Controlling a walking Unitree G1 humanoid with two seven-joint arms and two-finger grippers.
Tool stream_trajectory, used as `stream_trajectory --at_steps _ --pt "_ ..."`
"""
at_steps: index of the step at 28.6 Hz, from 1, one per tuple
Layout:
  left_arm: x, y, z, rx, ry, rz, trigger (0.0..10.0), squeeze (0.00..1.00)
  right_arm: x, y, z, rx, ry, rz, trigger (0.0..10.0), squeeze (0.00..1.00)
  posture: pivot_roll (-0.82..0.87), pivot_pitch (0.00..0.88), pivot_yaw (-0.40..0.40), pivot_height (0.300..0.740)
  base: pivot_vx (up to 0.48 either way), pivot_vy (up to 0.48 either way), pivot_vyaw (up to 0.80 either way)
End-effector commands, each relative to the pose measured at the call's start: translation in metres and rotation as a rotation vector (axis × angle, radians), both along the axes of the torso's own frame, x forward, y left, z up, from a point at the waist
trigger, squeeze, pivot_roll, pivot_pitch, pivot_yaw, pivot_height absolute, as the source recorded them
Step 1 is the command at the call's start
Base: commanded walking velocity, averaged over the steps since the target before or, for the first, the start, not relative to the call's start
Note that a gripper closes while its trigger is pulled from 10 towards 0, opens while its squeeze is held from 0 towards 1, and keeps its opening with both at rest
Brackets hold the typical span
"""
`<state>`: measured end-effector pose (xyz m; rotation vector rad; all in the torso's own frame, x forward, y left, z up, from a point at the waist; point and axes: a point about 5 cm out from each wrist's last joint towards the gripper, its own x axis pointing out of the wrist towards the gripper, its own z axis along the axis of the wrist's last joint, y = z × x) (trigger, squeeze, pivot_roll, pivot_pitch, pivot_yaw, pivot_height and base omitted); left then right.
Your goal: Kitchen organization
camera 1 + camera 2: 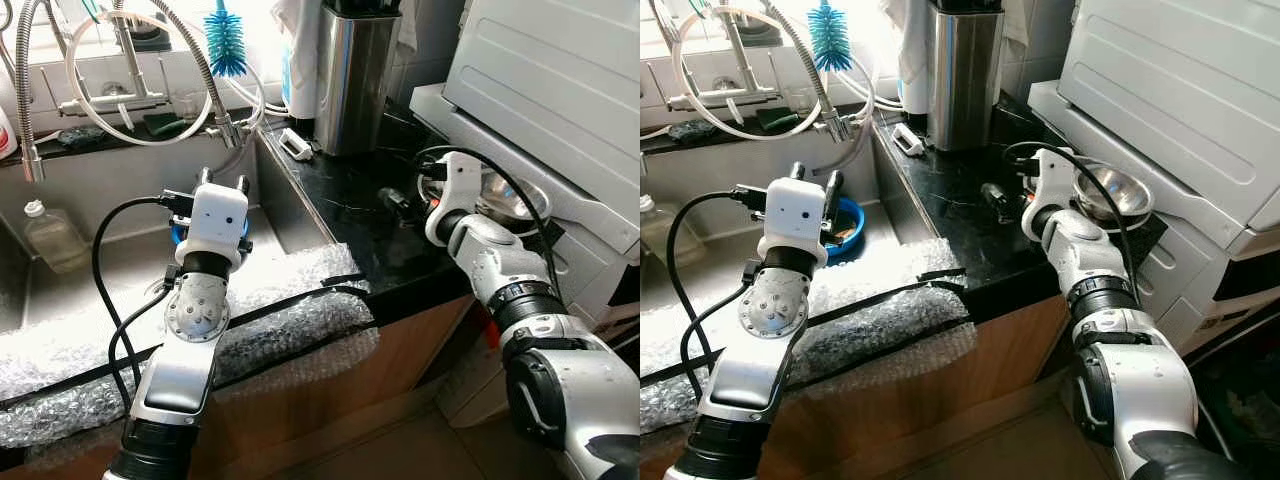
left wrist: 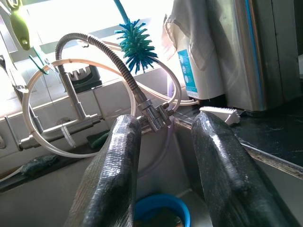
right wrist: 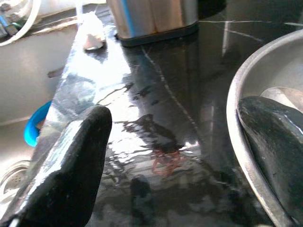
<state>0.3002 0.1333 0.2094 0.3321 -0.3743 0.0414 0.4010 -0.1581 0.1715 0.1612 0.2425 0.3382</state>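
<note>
Fingers of my right gripper sit apart, one inside the shiny steel bowl at right of frame to straddle its rim, while my left gripper, also open, hovers above the blue round bowl in the sink.

Two silver arms, ribbed black rings at joints. Left arm: white boxy wrist block, round silver disc dotted w/ screws, black cable looping off at 9 o'clock. Right arm: same white wrist, black cable arcing over. Left gripper fingers: long, black, glossy.
</note>
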Motion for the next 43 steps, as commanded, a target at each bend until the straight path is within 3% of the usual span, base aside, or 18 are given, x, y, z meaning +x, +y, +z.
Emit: stream_trajectory --at_steps 1,15,20,27,36,43 --pt "0.001 -0.005 0.004 0.015 -0.006 -0.021 10.0 0.00 -0.002 0.009 -0.001 0.010 0.003 0.048 10.0 0.00 0.01 0.000 -0.057 0.740 0.000 0.000 0.00" --pt "0.001 -0.004 0.004 0.027 -0.008 -0.017 10.0 0.00 -0.015 0.035 -0.016 0.069 0.030 0.142 10.0 0.00 0.00 0.000 -0.062 0.740 0.000 0.000 0.00" --pt "0.002 -0.003 0.004 0.032 -0.010 -0.014 10.0 0.00 -0.024 0.053 -0.015 0.115 0.022 0.196 10.0 0.00 0.00 0.000 -0.064 0.740 0.000 0.000 0.00" --pt "0.002 -0.003 0.005 0.033 -0.013 -0.011 10.0 0.00 -0.029 0.065 -0.012 0.131 0.016 0.233 10.0 0.00 0.00 0.000 -0.066 0.740 0.000 0.000 0.00" --pt "0.002 -0.001 0.005 0.035 -0.015 -0.002 10.0 0.00 -0.031 0.066 -0.003 0.133 -0.004 0.242 10.0 0.00 0.00 0.000 -0.067 0.740 0.000 0.000 0.00" --pt "0.002 -0.002 0.005 0.038 -0.013 -0.003 10.0 0.00 -0.038 0.075 -0.002 0.138 -0.011 0.294 10.0 0.00 0.00 0.000 -0.067 0.740 0.000 0.000 0.00"
